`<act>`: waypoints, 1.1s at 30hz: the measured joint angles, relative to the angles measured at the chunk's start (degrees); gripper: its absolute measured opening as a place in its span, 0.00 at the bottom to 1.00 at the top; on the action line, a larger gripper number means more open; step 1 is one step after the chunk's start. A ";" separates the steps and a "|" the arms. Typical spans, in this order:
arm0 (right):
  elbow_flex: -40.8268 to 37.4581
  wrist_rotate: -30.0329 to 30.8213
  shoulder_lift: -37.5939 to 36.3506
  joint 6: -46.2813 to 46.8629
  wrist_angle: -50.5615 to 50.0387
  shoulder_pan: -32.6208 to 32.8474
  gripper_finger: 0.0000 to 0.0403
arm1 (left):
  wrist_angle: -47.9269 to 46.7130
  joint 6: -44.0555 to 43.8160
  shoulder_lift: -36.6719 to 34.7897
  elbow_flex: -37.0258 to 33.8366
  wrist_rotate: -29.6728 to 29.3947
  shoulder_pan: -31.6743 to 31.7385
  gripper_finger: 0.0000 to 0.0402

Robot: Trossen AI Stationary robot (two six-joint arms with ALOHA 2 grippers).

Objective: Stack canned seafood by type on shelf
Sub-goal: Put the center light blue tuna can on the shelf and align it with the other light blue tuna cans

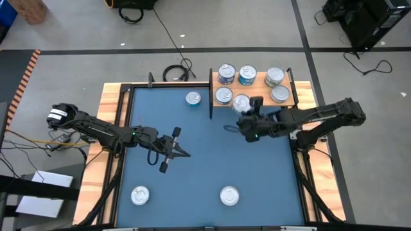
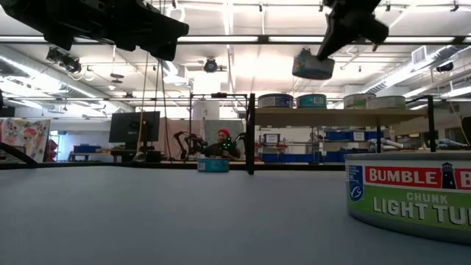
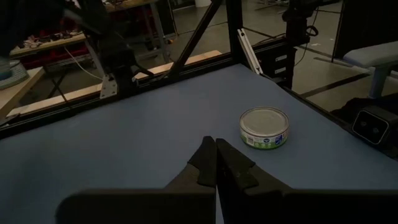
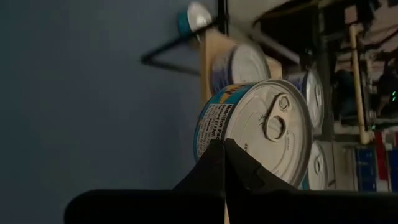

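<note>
The wooden shelf (image 1: pixel 260 94) stands at the mat's far right and carries several silver-topped tins of canned seafood. My right gripper (image 1: pixel 249 106) hovers just in front of it, shut on one tin (image 1: pixel 241 102). That tin has a blue label and, in the low view, hangs in the air (image 2: pixel 313 65) above shelf height. Three more tins rest on their bases on the blue mat: one far (image 1: pixel 193 98), one near left (image 1: pixel 140 195), one near centre (image 1: pixel 229 195). My left gripper (image 1: pixel 187 154) waits shut over the mat's left-centre, holding nothing. My right gripper meets the tin at its edge (image 4: pixel 210 138), where the blue label side joins the pull-tab top. The closed fingertips (image 4: pixel 217 163) cover the exact place of contact. The fingers slant down from the table's right. The tin is lifted clear and tilted, its top turned toward the wrist camera.
Thin black posts (image 1: pixel 211 96) stand at the shelf's edges. Wooden strips and black rails frame the blue mat (image 1: pixel 192 173). A large tuna tin (image 2: pixel 412 195) sits right in front of the low camera. The mat's middle lies bare between the arms.
</note>
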 joint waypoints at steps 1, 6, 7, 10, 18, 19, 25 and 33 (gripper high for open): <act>0.01 -0.90 0.00 -1.04 -0.02 -1.54 0.00 | 0.00 0.00 0.00 -0.01 0.00 0.00 0.00; 0.04 -3.15 0.00 -4.89 -0.16 -9.16 0.00 | -0.02 0.00 0.00 0.00 0.00 0.00 0.00; 0.07 -3.18 0.00 -5.84 -0.14 -10.44 0.00 | -0.02 0.00 0.00 -0.02 0.00 0.02 0.00; 0.07 -5.81 0.00 -7.49 0.00 -14.04 0.00 | -0.02 0.00 0.00 -0.01 0.00 0.01 0.00; -0.38 -10.92 0.30 -10.11 0.22 -20.72 0.00 | -0.04 0.00 0.00 0.00 -0.01 0.00 0.00; -0.39 -11.40 0.31 -10.43 0.28 -21.49 0.00 | -0.04 0.00 0.00 0.00 -0.01 0.02 0.00; -0.42 -15.53 0.31 -12.83 2.79 -25.63 0.00 | -0.06 0.00 0.00 0.00 -0.05 0.02 0.00; -0.44 -20.12 0.31 -13.19 2.22 -29.76 0.00 | -0.28 0.00 0.00 0.00 -0.44 0.01 0.00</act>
